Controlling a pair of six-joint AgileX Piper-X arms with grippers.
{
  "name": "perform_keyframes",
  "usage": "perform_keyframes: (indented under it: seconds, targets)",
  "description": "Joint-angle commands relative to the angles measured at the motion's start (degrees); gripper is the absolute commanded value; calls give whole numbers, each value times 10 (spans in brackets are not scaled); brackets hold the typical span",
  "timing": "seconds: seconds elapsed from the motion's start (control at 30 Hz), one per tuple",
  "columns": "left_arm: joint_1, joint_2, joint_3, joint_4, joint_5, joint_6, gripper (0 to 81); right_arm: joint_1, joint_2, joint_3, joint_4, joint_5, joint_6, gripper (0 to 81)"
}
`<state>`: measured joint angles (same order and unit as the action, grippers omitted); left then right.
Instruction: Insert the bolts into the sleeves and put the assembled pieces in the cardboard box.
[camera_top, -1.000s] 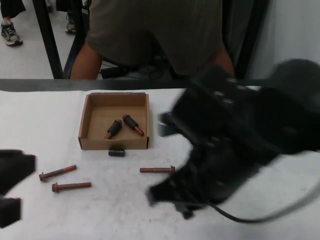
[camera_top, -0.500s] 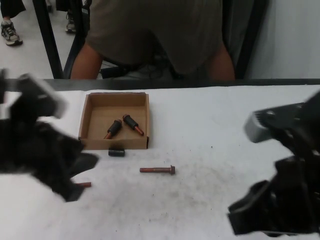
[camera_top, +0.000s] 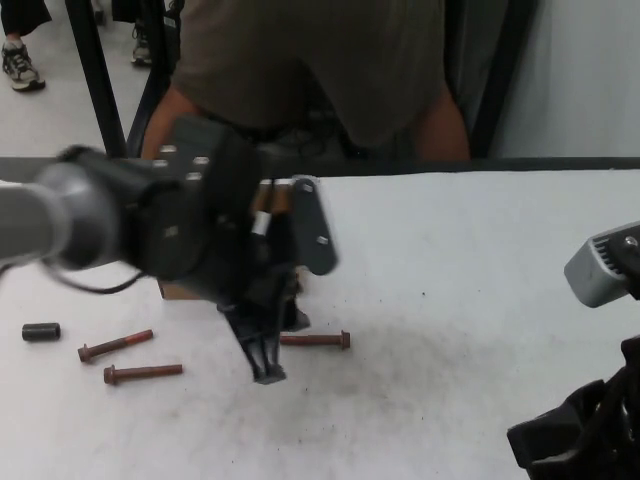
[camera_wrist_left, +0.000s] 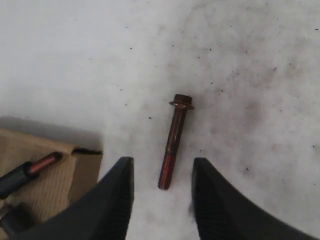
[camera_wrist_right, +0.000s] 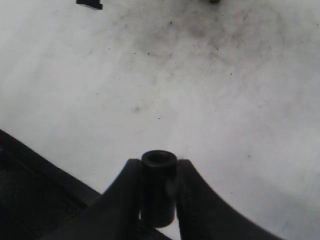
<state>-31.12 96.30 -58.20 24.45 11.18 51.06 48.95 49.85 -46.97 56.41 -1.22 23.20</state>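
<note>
My left gripper (camera_wrist_left: 162, 200) is spread wide, fingers (camera_wrist_left: 120, 200) pointing down at the bench (camera_wrist_left: 260, 60); the shaft end of a bolt (camera_wrist_left: 175, 142) shows in the gap between them, and neither finger touches it; that bolt (camera_top: 315, 340) lies mid-bench, just near of the box (camera_top: 172, 292), head to the right. My left arm (camera_top: 190, 225) covers most of the box; in my left wrist view a corner of it (camera_wrist_left: 80, 167) sits just beside the gripper, with an assembled piece (camera_wrist_left: 25, 172) lying inside. Left of the box, the left bolts (camera_top: 115, 345) (camera_top: 143, 373) lie side by side on the bench; a loose sleeve (camera_top: 41, 331) lies farther left, apart from them. My right gripper (camera_wrist_right: 159, 167) is closed narrow on a sleeve (camera_wrist_right: 158, 192), held upright with its open end up, above bare bench; my right arm (camera_top: 590, 440) is at the near right corner, well apart from the box.
</note>
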Motion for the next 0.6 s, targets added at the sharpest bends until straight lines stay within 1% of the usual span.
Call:
perform_keyframes:
  seconds: [0.0, 0.07, 0.47, 0.57]
  targets:
    - [-10, 45, -66, 46, -9, 51, 373, 0, -6, -2, -1, 5, -10, 3]
    - [-10, 66, -84, 50, -9, 69, 373, 0, -7, -2, -1, 5, -14, 3]
    - [-10, 142, -161, 110, 12, 85, 373, 0, -7, -2, -1, 5, -30, 3]
    - [-16, 143, -161, 110, 34, 86, 358, 0, -7, -2, -2, 5, -30, 3]
